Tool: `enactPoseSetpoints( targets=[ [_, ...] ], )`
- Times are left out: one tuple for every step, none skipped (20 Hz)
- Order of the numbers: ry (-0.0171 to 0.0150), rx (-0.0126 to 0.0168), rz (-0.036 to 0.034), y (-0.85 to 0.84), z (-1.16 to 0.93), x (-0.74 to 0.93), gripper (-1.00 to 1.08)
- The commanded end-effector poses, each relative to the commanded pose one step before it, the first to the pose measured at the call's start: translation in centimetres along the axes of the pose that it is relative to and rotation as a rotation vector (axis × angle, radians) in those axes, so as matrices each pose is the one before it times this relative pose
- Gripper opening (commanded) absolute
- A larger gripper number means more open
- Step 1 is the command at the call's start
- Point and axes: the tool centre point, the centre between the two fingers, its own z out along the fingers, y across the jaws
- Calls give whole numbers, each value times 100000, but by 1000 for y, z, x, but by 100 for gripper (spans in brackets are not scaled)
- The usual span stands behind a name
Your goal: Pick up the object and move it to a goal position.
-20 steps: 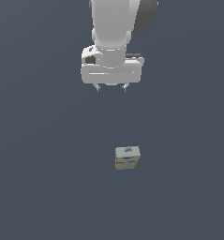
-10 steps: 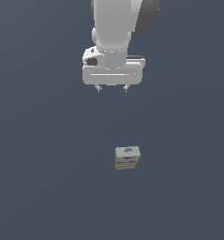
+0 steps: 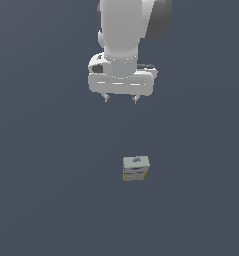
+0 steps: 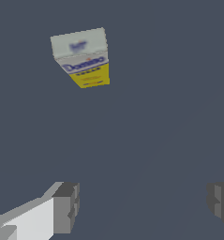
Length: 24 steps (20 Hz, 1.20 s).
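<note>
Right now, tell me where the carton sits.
The carton lies alone on the dark floor, lower in the exterior view than the open gripper and slightly toward that view's right, untouched.

1. The carton [image 4: 80, 57] carries the only readable print. In the wrist view one word stands in blue letters on the white band of its side face, and it reads "Domino".
2. Under that word, on the yellow lower part of the same face, lie short dark lines of smaller print, too small to read.
3. The pale top face bears a blurred blue mark that cannot be made out as letters.
4. In the exterior view the carton [image 3: 136, 168] shows only blue smudges; nothing there can be read.
5. The robot arm [image 3: 122, 45] bears no readable writing or number.
</note>
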Motion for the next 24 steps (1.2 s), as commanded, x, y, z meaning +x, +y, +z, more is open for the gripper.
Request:
enactPoseSetpoints(
  targets=[
    [72,85,4560,-204,161,636,100],
    [38,38,2084,-105,75,286,100],
    [40,40,2208,-119,83,299,100],
    [41,41,2331,-133,91,312,100],
    [42,42,2433,-146,99,321,100],
    [43,42,2476,-158,104,321,100],
    [42,41,2477,-165,108,316,100],
    [42,39,2475,-174,112,310,100],
    [42,38,2475,-182,116,304,100],
    [42,37,2474,-190,120,297,100],
    [42,36,2473,-197,123,290,100],
    [42,36,2473,-204,127,284,100],
    [42,35,2471,-212,131,276,100],
    [42,34,2471,-218,134,269,100],
    [42,33,2470,-225,138,262,100],
    [43,32,2468,-231,142,254,100],
    [43,32,2468,-237,145,246,100],
    [44,31,2467,-243,149,238,100],
    [44,30,2466,-248,153,230,100],
    [45,30,2464,-254,156,221,100],
    [45,29,2464,-258,160,213,100],
    [46,29,2462,-263,163,204,100],
    [47,29,2461,-267,167,195,100],
    [47,28,2460,-271,170,186,100]
  ],
)
